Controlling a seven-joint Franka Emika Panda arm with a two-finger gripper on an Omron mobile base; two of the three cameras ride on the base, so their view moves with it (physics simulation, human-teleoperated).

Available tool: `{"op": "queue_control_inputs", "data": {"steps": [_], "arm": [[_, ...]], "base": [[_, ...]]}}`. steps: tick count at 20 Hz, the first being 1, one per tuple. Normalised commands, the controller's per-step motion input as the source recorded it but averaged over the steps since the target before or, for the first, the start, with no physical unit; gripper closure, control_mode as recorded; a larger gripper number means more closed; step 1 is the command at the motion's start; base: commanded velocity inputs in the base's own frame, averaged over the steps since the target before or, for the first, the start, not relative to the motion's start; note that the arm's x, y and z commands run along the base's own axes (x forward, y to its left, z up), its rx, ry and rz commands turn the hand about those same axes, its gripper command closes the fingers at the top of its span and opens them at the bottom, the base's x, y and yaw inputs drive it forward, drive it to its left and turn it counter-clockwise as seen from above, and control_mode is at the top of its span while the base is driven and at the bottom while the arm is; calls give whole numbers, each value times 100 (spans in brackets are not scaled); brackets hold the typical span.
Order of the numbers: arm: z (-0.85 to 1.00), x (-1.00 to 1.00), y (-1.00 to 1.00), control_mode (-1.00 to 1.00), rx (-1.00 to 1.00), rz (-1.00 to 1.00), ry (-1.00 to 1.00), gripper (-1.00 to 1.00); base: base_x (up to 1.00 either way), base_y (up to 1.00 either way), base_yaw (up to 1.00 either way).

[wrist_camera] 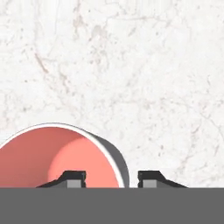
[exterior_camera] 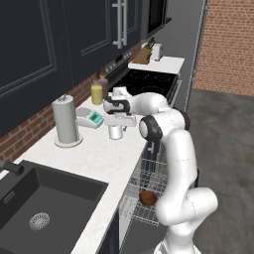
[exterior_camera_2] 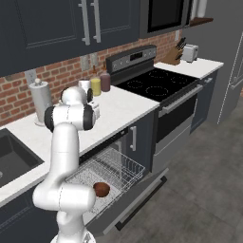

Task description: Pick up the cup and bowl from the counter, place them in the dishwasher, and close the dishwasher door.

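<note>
- Over on the left, the paper-towel roll (exterior_camera: 66,120) is standing upright on the white table (exterior_camera: 94,154), well clear of the action, with the teal-and-white scale (exterior_camera: 91,118) lying just beside it.
- Moving right, the cup (exterior_camera: 115,132) is sitting upright on the table near its front edge, directly under the tool (exterior_camera: 119,120).
- In the hand view the cup (wrist_camera: 61,157) is showing a thin pale rim around a salmon-red inside; one fingertip is sitting inside the mouth and the other outside, so the tool (wrist_camera: 111,179) is straddling the right-hand wall.
- The fingers are standing at a narrow gap either side of that wall; whether they are already pinching it I cannot tell.
- My read: the cup is looking light, stiff and smooth-glazed, so likely slippery; gripping the wall, one finger inside and one outside, is looking like the sound hold, low enough below the lip to avoid tipping.
- Farther right and lower, the dishwasher door (exterior_camera_2: 137,201) is hanging open, and the dark reddish-brown bowl (exterior_camera: 148,198) is already lying in the wire rack (exterior_camera_2: 116,173).
- So the bowl appears done; the cup is the piece left.
</note>
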Motion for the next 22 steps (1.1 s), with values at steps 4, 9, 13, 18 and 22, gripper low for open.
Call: {"op": "queue_control_inputs", "data": {"steps": [4, 9, 13, 18, 22], "arm": [[-2, -25, -16, -100, 0, 0, 0, 100], [-10, -44, -39, -100, 0, 0, 0, 100], [-7, -52, -45, -100, 1, 0, 0, 100], [0, -78, -75, -100, 4, -3, 0, 100], [0, -94, -100, -100, 9, -12, 0, 100]], "base": [[0, 0, 0], [0, 0, 0], [0, 0, 0], [0, 0, 0], [0, 0, 0]]}}
